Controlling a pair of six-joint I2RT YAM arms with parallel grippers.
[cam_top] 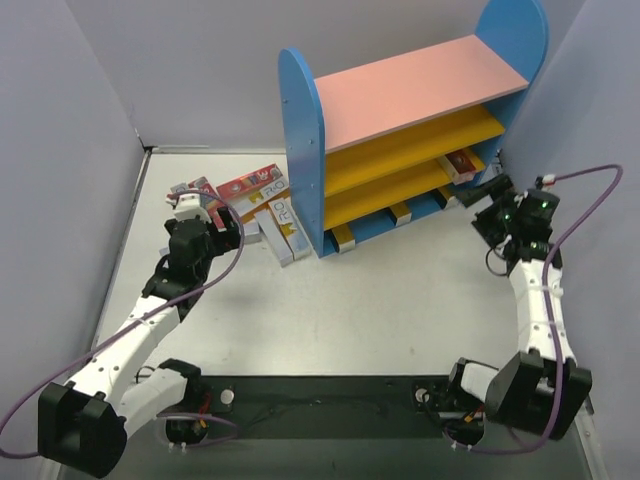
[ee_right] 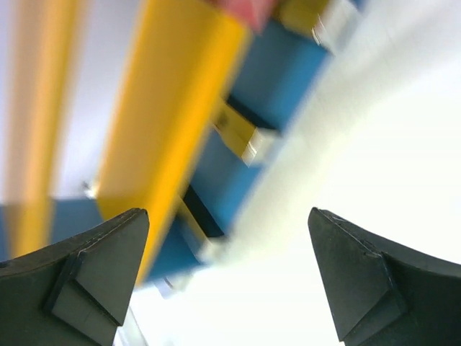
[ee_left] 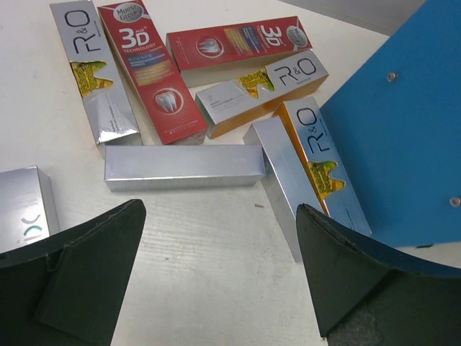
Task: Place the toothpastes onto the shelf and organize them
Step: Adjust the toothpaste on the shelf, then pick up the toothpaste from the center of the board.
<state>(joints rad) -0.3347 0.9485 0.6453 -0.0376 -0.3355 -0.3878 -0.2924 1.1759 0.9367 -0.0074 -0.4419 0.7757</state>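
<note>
left gripper (ee_left: 220,209) hovers wide open and empty over the loose toothpastes (ee_left: 148,68) lying flat left of the shelf (cam_top: 303,150) — poised to pick, i judge. the plain silver box (ee_left: 180,167) lies lengthwise from finger to finger. right gripper (ee_right: 227,213), open and empty too, faces the shelf's base — boxes (cam_top: 343,235) there point end-out.

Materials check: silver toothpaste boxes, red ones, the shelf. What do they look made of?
Long silver-grey toothpaste boxes: likely thin cardboard with glossy metallic film; folded edges, mirror-like sheen.
Red toothpaste boxes: printed glossy cardboard, same folded shape.
Blue-sided shelf: probably painted wood or fibreboard, matte; flat boards, screw heads in the side panel.
</note>
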